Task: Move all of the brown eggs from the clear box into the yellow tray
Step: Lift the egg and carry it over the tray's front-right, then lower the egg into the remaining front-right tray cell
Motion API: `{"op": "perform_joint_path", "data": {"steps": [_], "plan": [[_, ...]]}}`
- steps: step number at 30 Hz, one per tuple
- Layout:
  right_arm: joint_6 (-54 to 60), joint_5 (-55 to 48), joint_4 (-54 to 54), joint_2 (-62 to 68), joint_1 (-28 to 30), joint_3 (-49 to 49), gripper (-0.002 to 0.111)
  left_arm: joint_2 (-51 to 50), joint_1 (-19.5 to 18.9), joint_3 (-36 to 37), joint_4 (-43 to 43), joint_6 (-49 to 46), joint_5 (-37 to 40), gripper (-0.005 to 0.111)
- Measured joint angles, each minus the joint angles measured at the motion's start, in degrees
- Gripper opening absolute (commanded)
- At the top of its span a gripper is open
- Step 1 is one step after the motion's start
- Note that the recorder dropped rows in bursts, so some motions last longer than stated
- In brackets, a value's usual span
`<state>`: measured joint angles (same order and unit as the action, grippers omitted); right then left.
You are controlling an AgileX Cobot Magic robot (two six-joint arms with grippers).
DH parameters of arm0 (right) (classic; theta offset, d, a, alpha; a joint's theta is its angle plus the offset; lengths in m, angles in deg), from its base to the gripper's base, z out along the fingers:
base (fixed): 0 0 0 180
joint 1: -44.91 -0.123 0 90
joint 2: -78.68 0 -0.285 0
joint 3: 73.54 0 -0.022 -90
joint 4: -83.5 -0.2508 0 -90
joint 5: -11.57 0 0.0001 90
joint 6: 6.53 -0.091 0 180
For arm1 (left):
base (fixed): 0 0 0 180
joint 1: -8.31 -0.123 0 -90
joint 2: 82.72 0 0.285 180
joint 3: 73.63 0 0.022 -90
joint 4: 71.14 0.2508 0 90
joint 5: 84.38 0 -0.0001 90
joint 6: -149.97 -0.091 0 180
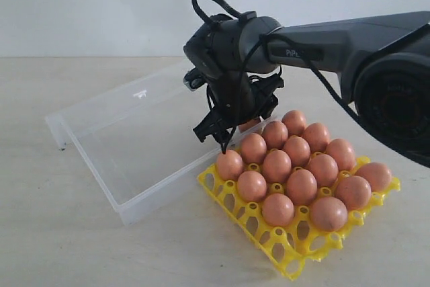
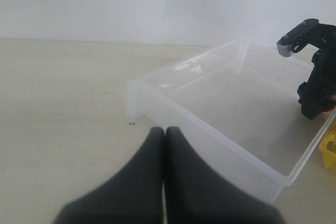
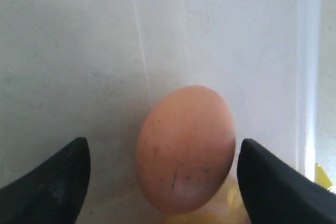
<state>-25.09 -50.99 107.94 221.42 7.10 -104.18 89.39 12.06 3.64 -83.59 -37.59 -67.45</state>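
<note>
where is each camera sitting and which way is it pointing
Exterior: off the arms, facing the table; shows clear box, yellow tray of brown eggs, right arm reaching in.
Left wrist: low over the table, facing the clear box; own shut left gripper in front.
Right wrist: looks down through the open right gripper at one brown egg.
Shared: exterior and left wrist both show the clear box and right gripper.

The right arm (image 1: 349,45) bore small white lettering (image 1: 293,52) on its dark forearm link. Only the letters "PiP" were legible. An embossed mark on the clear box (image 1: 140,93) wall was unreadable.
</note>
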Motion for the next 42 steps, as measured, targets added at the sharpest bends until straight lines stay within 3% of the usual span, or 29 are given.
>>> {"op": "perform_joint_path", "data": {"steps": [1,2,3,10,16,23,27,30,32,33,35,37,38,39,40,42], "plan": [[-0.51,0.98,0.48,0.14,0.00,0.00,0.039,0.00,0.00,0.00,0.00,0.00,0.00,-0.004],[-1.04,1.31,0.61,0.37,0.00,0.00,0.003,0.00,0.00,0.00,0.00,0.00,0.00,-0.004],[-1.89,1.47,0.82,0.65,0.00,0.00,0.001,0.00,0.00,0.00,0.00,0.00,0.00,-0.004],[-3.60,3.53,0.09,0.65,0.00,0.00,0.001,0.00,0.00,0.00,0.00,0.00,0.00,-0.004],[-4.91,16.71,-9.07,-5.48,0.00,0.00,0.001,0.00,0.00,0.00,0.00,0.00,0.00,-0.004],[-5.49,22.90,-10.41,-11.48,-2.49,1.20,0.001,0.00,0.00,0.00,0.00,0.00,0.00,-0.004],[-5.49,38.11,-8.94,-16.44,-6.66,12.28,0.001,0.00,0.00,0.00,0.00,0.00,0.00,-0.004],[-6.91,60.08,-8.70,-27.35,-9.18,32.89,0.001,0.00,0.00,0.00,0.00,0.00,0.00,-0.004],[-7.47,70.96,-10.70,-36.38,-6.42,48.62,0.000,0.00,0.00,0.00,0.00,0.00,0.00,-0.004],[-7.74,75.35,-12.08,-42.52,-2.24,58.02,0.000,0.00,0.00,0.00,0.00,0.00,0.00,-0.004],[-10.06,79.53,-10.25,-52.44,6.28,67.12,0.000,0.00,0.00,0.00,0.00,0.00,0.00,-0.004],[-22.11,81.74,4.58,-61.26,15.98,70.72,0.000,0.00,0.00,0.00,0.00,0.00,0.00,-0.004],[-38.49,88.10,21.46,-64.47,21.92,71.16,0.000,0.00,0.00,0.00,0.00,0.00,0.00,-0.004],[-46.67,94.66,32.95,-65.43,26.24,71.16,0.000,0.00,0.00,0.00,0.00,0.00,0.00,-0.004],[-57.64,109.42,47.49,-65.28,31.79,70.17,0.000,0.00,0.00,0.00,0.00,0.00,0.00,-0.004],[-65.12,126.59,62.90,-62.75,39.46,69.54,0.000,0.00,0.00,0.00,0.00,0.00,0.00,-0.004]]}}
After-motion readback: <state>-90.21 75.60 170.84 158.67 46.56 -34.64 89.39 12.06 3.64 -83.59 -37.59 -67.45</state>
